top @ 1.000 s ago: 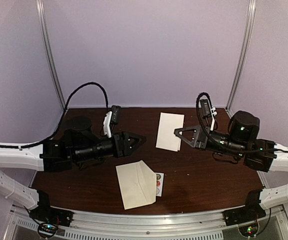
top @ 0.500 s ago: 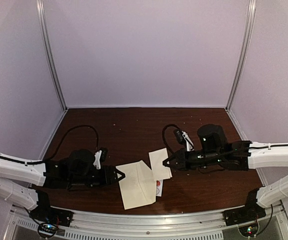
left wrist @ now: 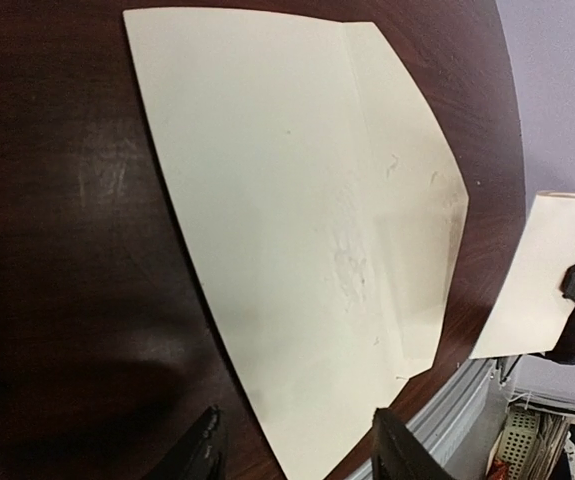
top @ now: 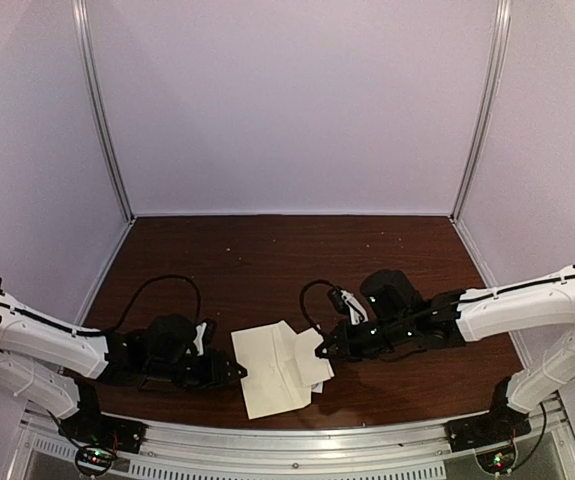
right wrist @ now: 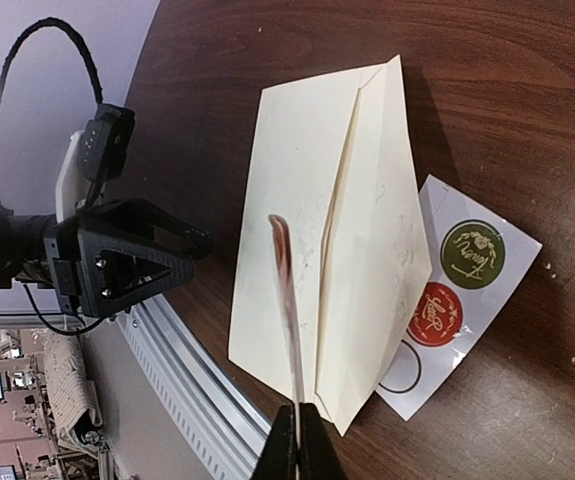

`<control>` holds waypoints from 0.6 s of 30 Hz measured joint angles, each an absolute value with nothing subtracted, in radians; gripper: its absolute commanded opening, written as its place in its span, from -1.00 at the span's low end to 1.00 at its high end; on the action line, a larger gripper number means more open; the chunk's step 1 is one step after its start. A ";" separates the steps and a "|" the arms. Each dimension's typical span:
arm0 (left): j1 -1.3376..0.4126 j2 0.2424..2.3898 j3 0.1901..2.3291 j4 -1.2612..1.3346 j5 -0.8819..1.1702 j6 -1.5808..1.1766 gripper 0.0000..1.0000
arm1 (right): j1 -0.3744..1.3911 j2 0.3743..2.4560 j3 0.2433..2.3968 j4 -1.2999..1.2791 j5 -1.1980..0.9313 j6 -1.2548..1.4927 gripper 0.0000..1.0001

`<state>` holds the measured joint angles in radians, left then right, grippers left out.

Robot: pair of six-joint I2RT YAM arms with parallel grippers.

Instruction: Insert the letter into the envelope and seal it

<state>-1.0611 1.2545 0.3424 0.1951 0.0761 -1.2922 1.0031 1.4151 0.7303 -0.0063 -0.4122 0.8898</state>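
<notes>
Cream paper on dark wood: from above, the envelope point(top: 267, 372) lies flat on the table point(top: 267, 260), directly ahead of the left gripper point(top: 237, 372), whose fingertips reach its near edge. The right gripper point(top: 319, 352) hangs over the opposite side with the letter point(top: 309, 342) at its fingertips, partly over the envelope. In the left wrist view, the left fingers point(left wrist: 203, 448) stand parted and grip nothing. The envelope's edge sits between them, and its body spreads away in front. Past the envelope, off to the right of these fingers, the letter hangs in the black tips of the right gripper. In the right wrist view, the right fingers point(right wrist: 285, 455) are clenched on the letter, which runs straight out from them, seen edge-on as a thin curved line. Under and beyond it lies the envelope, its triangular flap pointing to the right of the fingers. The flap overlaps a sticker card point(right wrist: 462, 300) that shows one green sticker, one red sticker and an empty ring. To the left of the fingers, the left gripper faces in, just beside the envelope's long edge.
</notes>
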 measured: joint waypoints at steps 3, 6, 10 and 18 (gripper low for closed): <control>-1.061 1.288 0.342 0.228 0.097 -1.296 -0.15 | 1.003 1.445 0.731 0.001 -0.413 0.889 -1.00; -1.061 1.314 0.342 0.244 0.112 -1.298 -0.18 | 1.003 1.474 0.731 0.011 -0.415 0.888 -1.00; -1.061 1.331 0.342 0.245 0.121 -1.297 -0.19 | 1.003 1.503 0.731 0.033 -0.418 0.890 -1.00; -1.061 1.342 0.347 0.234 0.128 -1.297 -0.22 | 1.003 1.550 0.731 0.061 -0.420 0.895 -1.00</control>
<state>-1.0611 1.3418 0.3470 0.2344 0.1276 -1.2972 1.0031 1.5501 0.7307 0.0612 -0.4202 0.8951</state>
